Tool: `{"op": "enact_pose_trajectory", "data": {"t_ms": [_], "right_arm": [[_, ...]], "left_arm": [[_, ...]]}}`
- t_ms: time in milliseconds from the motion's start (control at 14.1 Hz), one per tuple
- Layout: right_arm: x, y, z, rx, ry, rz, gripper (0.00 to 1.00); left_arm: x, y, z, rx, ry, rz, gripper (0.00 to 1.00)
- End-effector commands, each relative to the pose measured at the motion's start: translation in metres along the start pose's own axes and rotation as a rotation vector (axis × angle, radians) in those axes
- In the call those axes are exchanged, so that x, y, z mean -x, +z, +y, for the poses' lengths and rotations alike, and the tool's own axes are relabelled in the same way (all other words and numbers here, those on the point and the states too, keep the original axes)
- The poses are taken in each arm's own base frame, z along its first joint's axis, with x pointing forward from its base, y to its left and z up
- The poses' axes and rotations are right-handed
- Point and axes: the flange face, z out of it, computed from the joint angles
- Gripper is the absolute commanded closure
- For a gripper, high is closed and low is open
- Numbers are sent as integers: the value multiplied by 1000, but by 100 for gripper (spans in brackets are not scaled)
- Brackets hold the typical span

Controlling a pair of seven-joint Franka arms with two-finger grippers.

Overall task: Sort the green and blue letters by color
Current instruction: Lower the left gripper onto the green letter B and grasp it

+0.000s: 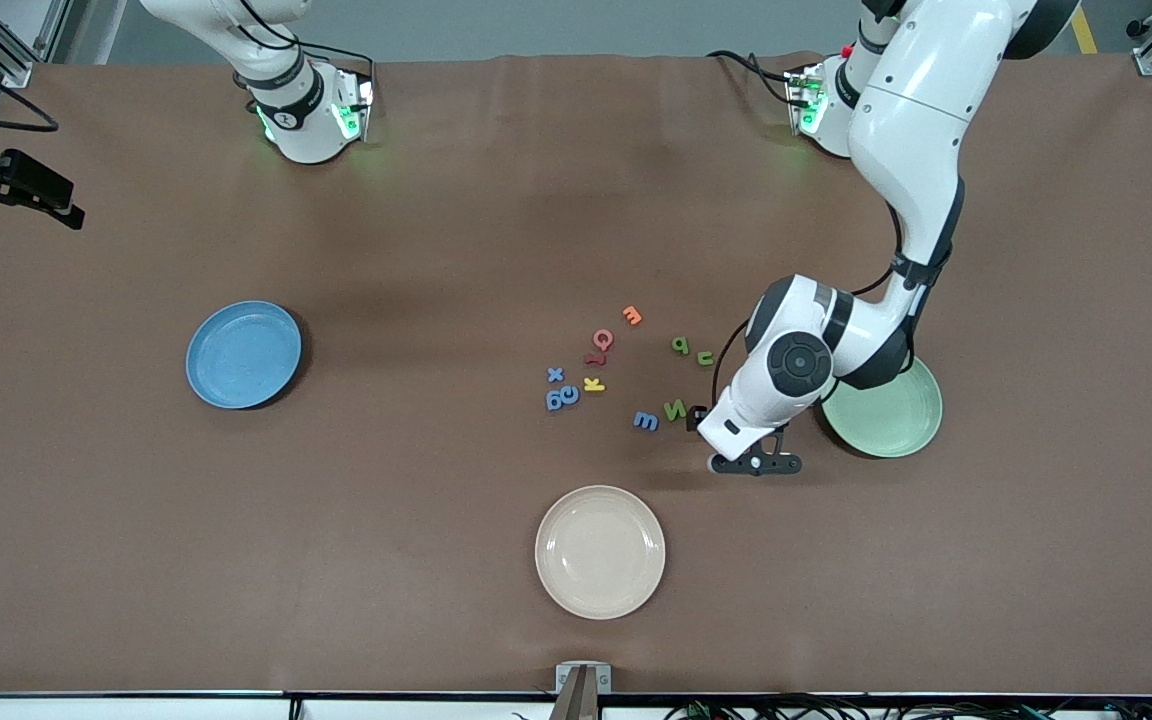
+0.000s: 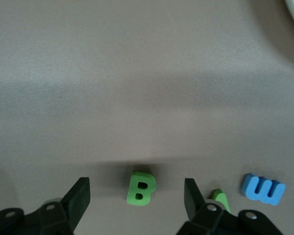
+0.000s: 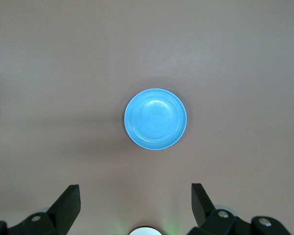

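Loosely scattered mid-surface [image 1: 436, 250]: blue letters [image 1: 562, 399] toward the right arm's end of the cluster, green letters [image 1: 680, 345] toward the left arm's end. Down over a green letter B [image 2: 141, 188], the left pincer [image 2: 136, 196], spread wide with a finger either side and touching nothing; just beside it, a green N [image 2: 220, 198] and a blue letter [image 2: 263, 189]. Waiting high over the blue plate [image 3: 155, 119], the right pincer [image 3: 134, 193], likewise released. Near the cluster, a green plate [image 1: 896, 420]; nearer the front camera, a cream plate [image 1: 600, 551].

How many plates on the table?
3: round blue plate toward the right arm's end; round beige plate nearest the front camera; round green plate partly under left arm.
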Motion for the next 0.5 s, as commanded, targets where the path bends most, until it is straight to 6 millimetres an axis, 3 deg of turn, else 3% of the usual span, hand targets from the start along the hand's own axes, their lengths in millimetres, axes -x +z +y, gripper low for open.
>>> {"op": "enact_pose_trajectory", "data": {"t_ms": [0, 213, 426], "right_arm": [[6, 0, -4, -4, 14, -1, 0], [6, -4, -2, -8, 22, -1, 0], [-7, 15, -2, -6, 21, -39, 0]], "left_arm": [[6, 3, 4, -15, 23, 13, 24], [8, 10, 7, -14, 28, 12, 31], [10, 18, 7, -9, 28, 20, 37]]}}
